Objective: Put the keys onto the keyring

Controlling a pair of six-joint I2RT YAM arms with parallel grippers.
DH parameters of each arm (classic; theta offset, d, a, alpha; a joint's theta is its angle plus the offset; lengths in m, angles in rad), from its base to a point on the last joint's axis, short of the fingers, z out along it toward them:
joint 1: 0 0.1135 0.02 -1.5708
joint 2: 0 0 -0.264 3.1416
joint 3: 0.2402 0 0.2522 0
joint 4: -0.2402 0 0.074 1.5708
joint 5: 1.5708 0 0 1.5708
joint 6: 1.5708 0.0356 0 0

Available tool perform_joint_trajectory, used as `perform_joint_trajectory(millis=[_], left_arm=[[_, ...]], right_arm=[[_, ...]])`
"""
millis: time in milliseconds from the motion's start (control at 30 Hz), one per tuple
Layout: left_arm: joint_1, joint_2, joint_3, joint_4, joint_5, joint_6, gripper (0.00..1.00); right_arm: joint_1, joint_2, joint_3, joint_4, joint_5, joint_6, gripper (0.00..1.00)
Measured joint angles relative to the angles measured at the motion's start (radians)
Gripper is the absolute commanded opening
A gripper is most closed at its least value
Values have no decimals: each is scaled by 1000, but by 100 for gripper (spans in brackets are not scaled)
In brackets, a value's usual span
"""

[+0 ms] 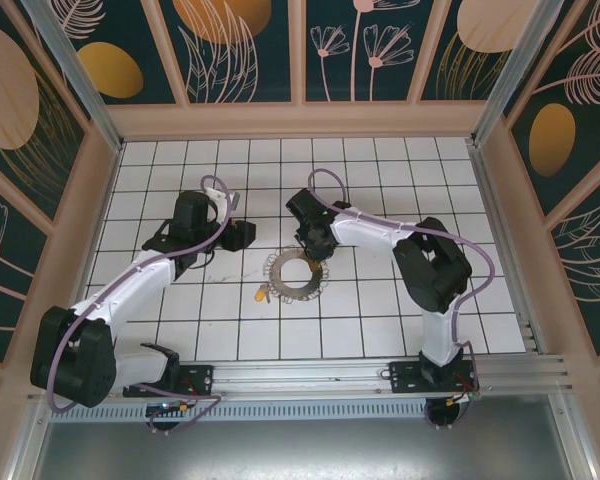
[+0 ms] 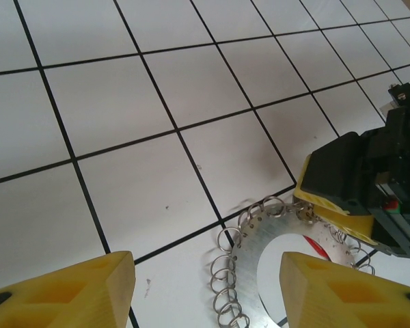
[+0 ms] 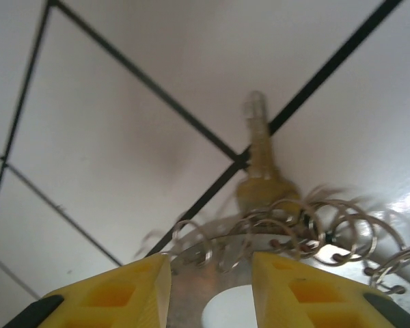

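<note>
Ring (image 2: pixel 249 254) lies flat mid-table, light, stiff, slippery; grab its rim. Left claw (image 1: pixel 244 234) part open, empty. Right claw (image 3: pixel 210 263) half shut at far rim; can't tell what it holds. Tiny key (image 2: pixel 316 244) just outside ring.

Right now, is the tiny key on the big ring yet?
Not that I can see. The right gripper sits on the rim of the flat grey metal ring, with a small red tag showing in its hole. The open left gripper hovers nearby. Hooking remains.
</note>
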State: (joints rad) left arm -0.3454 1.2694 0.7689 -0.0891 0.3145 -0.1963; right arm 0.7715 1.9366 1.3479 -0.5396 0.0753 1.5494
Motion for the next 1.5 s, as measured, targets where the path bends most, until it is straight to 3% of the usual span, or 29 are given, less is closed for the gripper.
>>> perform_joint_trajectory(millis=[800,900,1500], left_arm=[[0,-15,-17,10,74,-15,56],[0,-15,-17,10,77,-16,56],[0,-25,-25,11,89,-19,55]], right_arm=[[7,61,53,-53,8,130,27],[7,62,54,-55,9,134,21],[7,77,57,-62,53,133,21]])
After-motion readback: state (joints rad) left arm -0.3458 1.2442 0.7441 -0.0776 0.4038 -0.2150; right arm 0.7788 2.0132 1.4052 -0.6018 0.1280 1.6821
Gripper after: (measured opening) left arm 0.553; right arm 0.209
